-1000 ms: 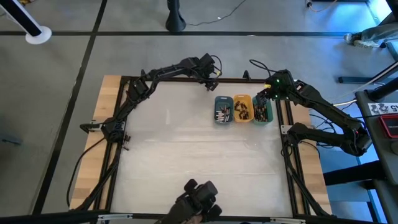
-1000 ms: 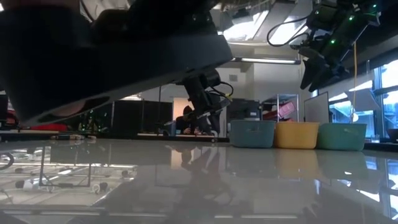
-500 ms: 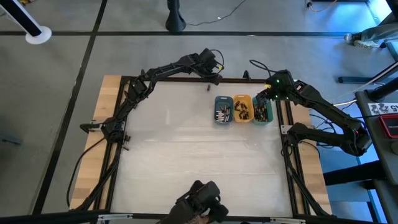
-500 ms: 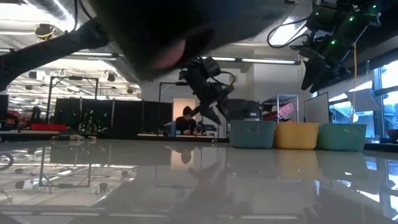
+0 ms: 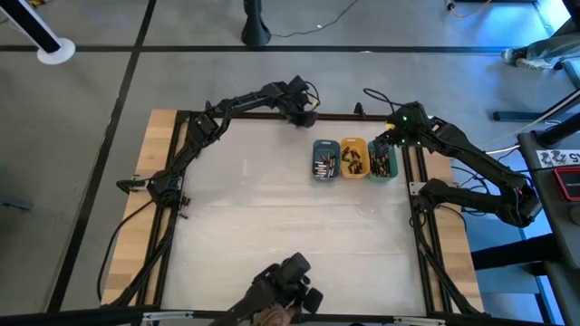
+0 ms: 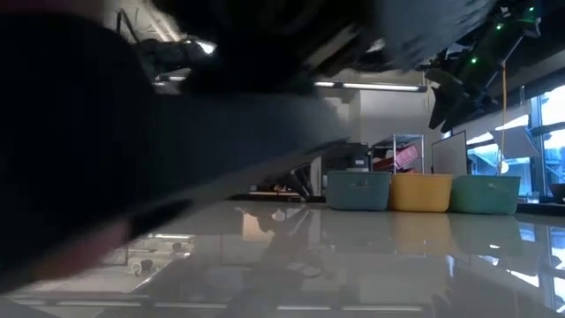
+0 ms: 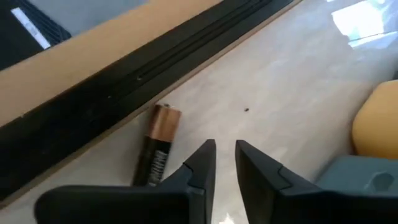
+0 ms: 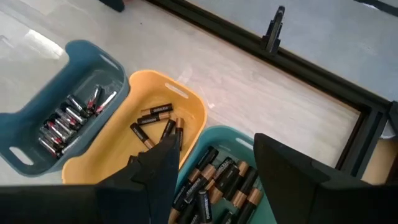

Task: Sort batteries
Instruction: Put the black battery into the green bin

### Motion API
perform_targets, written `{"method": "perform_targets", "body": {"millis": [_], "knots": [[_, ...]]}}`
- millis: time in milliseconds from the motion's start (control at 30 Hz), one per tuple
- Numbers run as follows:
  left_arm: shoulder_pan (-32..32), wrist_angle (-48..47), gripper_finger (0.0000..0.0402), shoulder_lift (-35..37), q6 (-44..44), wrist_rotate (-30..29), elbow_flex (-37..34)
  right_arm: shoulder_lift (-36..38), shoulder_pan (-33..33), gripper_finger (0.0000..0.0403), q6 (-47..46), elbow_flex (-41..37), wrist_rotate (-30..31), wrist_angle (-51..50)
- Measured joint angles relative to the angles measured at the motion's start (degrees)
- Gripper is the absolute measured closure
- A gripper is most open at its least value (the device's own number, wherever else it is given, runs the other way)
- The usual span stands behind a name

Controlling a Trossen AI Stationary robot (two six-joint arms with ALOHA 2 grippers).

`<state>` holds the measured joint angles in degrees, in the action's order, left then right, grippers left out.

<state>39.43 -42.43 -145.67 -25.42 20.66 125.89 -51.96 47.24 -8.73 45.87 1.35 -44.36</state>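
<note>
One black-and-copper battery (image 7: 158, 146) lies flat on the table beside the far rail. My left gripper (image 7: 225, 146) stands just next to it, pointing steeply down. Its fingertips are a narrow gap apart with nothing between them. In the high view it is at the far edge (image 5: 305, 115). More batteries lie in the slate-blue tray (image 8: 68, 121), the orange tray (image 8: 155, 121) and the green tray (image 8: 217, 180). My right gripper (image 8: 214, 162) hangs open above the orange and green trays, holding nothing.
The three trays (image 5: 353, 158) stand in a row at the far right of the table. A black rail (image 7: 124, 81) with a wooden strip behind it runs along the far edge. A dark blurred thing (image 5: 281, 292) at the near edge covers most of the low view (image 6: 132, 132).
My left gripper has risen a little toward the far edge, leaving a battery on the table below it. It has then come back down beside the far rail. The dark thing at the near edge has shifted and now covers most of the low view.
</note>
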Motion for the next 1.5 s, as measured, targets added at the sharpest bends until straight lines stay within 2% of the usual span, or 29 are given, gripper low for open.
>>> {"method": "perform_targets", "body": {"millis": [267,433,533,667,800,900,1267,1500], "knots": [[2.71,-10.66,0.0366,0.27,2.06,-0.48,0.09,0.00,0.00,0.0196,0.04,0.00,-0.46,-1.75],[3.50,-18.98,0.0370,0.60,11.00,2.55,0.17,0.00,0.00,0.0196,0.85,0.00,-0.31,-1.69],[2.28,-20.87,0.0376,1.37,13.82,3.18,-0.06,0.00,0.00,0.0196,1.33,0.00,0.61,-1.68],[0.24,-14.38,0.0387,3.84,14.18,1.29,-0.07,0.00,0.00,0.0196,1.55,0.00,0.66,-1.59],[-0.36,-2.26,0.0400,4.91,10.52,-7.05,0.10,0.00,0.02,0.0196,1.55,0.00,0.70,-0.88],[-0.07,2.60,0.0401,3.48,7.33,-6.30,0.08,0.00,0.02,0.0196,1.48,0.00,0.63,-0.63],[2.37,6.47,0.0401,-1.82,0.47,-0.70,0.06,0.00,0.00,0.0196,-0.11,0.00,-0.93,-1.28],[3.21,0.17,0.0401,-1.75,2.03,-1.33,0.20,0.00,0.00,0.0196,-0.31,0.00,-1.39,-1.79]]}}
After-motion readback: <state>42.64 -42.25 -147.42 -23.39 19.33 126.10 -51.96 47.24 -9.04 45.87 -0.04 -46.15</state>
